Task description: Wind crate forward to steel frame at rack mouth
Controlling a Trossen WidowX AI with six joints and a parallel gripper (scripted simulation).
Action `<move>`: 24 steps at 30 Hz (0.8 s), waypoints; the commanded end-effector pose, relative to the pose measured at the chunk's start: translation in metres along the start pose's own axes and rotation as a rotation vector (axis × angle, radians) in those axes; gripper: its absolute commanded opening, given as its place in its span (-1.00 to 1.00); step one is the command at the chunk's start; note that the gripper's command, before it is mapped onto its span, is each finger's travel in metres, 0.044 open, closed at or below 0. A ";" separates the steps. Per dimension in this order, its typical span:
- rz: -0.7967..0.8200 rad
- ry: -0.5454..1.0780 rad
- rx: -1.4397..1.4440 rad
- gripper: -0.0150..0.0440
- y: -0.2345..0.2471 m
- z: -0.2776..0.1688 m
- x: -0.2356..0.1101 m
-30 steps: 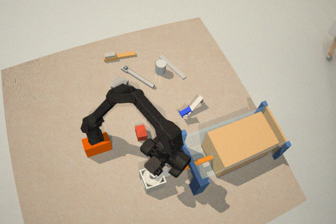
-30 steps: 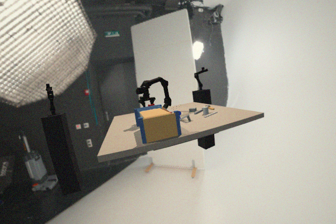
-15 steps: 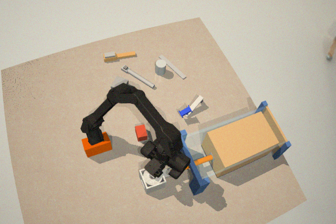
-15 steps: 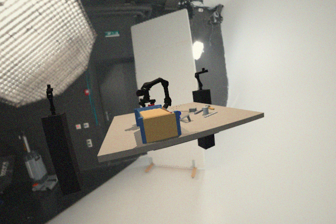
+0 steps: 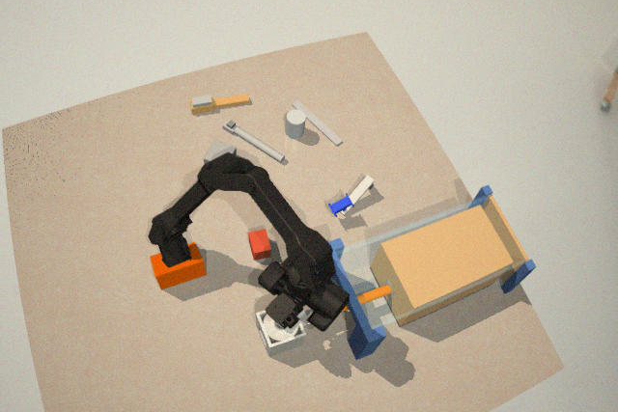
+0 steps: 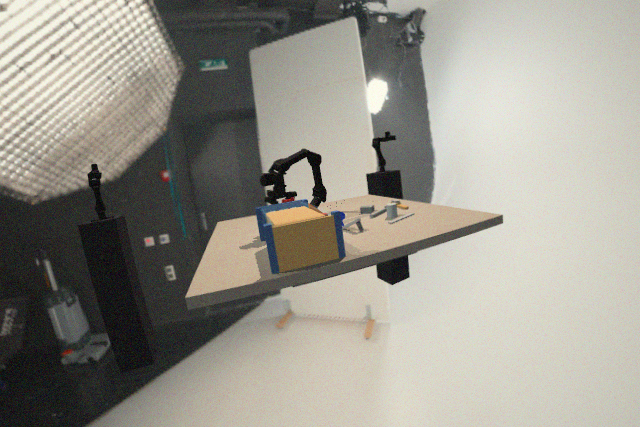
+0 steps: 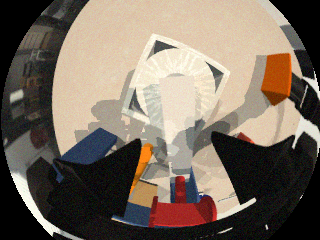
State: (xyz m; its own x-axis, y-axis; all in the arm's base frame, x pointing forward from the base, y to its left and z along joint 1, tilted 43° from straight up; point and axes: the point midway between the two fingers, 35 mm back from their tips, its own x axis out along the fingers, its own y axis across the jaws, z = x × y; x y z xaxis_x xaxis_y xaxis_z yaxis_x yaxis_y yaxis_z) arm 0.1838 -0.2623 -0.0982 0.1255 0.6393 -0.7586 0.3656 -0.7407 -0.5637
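The tan crate (image 5: 444,258) (image 6: 297,214) sits flat in the clear-panelled cubby, its front some way behind the blue frame (image 5: 351,297) (image 7: 90,147) at the mouth. An orange strap (image 5: 372,294) (image 7: 145,160) runs from it toward the white winch (image 5: 262,330) (image 7: 172,62). The handle's pale arm (image 7: 177,115) reaches from over the winch's drum toward the frame; its key is hidden. My gripper (image 7: 176,139) is open above the handle. The red grip (image 7: 182,215) (image 6: 287,200) lies between the spread fingers, low in the wrist view; contact cannot be made out.
A crank with a blue grip (image 5: 341,205) lies beside the cubby. A red block (image 5: 259,243) is near the arm. Farther off are a grey block (image 5: 218,151), a wrench-like bar (image 5: 257,142), a brush (image 5: 232,99), a cylinder (image 5: 295,123) and a flat strip (image 5: 319,123).
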 end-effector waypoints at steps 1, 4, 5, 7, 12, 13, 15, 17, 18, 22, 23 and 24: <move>0.000 0.000 0.000 0.47 0.000 0.000 -0.001; 0.000 0.000 0.000 0.20 0.000 0.000 -0.001; 0.000 0.000 0.000 0.11 0.000 0.000 -0.001; 0.000 0.000 0.000 -0.07 0.000 0.000 -0.001; 0.000 0.000 0.000 -0.18 0.000 0.000 -0.001; 0.000 0.000 0.000 -0.20 0.000 0.000 -0.001; 0.000 0.000 0.000 -0.25 0.000 0.000 -0.001; 0.000 0.000 0.000 -0.29 0.000 0.000 -0.001; 0.000 0.000 0.000 -0.32 0.000 0.000 -0.001; 0.000 0.000 0.000 -0.49 0.000 0.000 -0.001; 0.000 0.000 0.000 -0.49 0.000 0.000 -0.001; 0.000 0.000 0.000 -0.49 0.000 0.000 -0.001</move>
State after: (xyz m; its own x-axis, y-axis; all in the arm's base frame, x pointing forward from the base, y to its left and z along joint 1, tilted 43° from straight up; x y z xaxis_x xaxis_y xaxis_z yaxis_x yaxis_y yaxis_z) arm 0.1834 -0.2620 -0.0978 0.1256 0.6417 -0.7566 0.3641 -0.7393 -0.5665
